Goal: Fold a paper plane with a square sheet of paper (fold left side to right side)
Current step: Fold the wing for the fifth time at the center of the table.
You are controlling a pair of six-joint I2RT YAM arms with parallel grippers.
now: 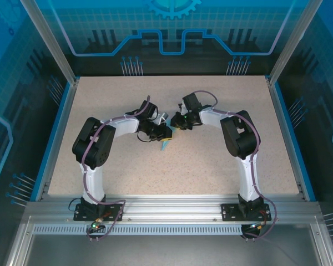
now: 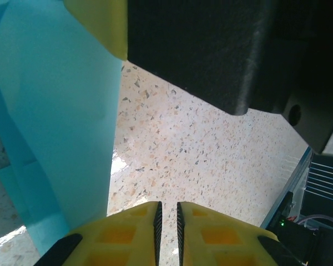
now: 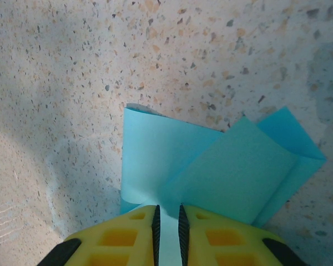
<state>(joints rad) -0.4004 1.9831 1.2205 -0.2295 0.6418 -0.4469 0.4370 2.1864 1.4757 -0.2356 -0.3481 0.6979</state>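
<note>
The light-blue sheet of paper (image 3: 211,166) is folded into creased flaps that fan out from my right gripper (image 3: 167,206), whose yellow jaws are slightly open over its near part. From above it shows as a small blue piece (image 1: 165,146) under the two wrists, which meet at the table's middle: the left gripper (image 1: 167,133) and the right gripper (image 1: 176,124). In the left wrist view the paper (image 2: 55,122) rises close on the left. My left gripper (image 2: 167,204) stands beside it, jaws closed to a thin slit with only table seen through it.
The speckled beige table (image 1: 211,166) is bordered by blue rails and an aluminium frame at the near edge. The right arm's yellow finger (image 2: 100,22) and black body (image 2: 222,50) hang close over the left gripper. Both arm bases sit at the front rail.
</note>
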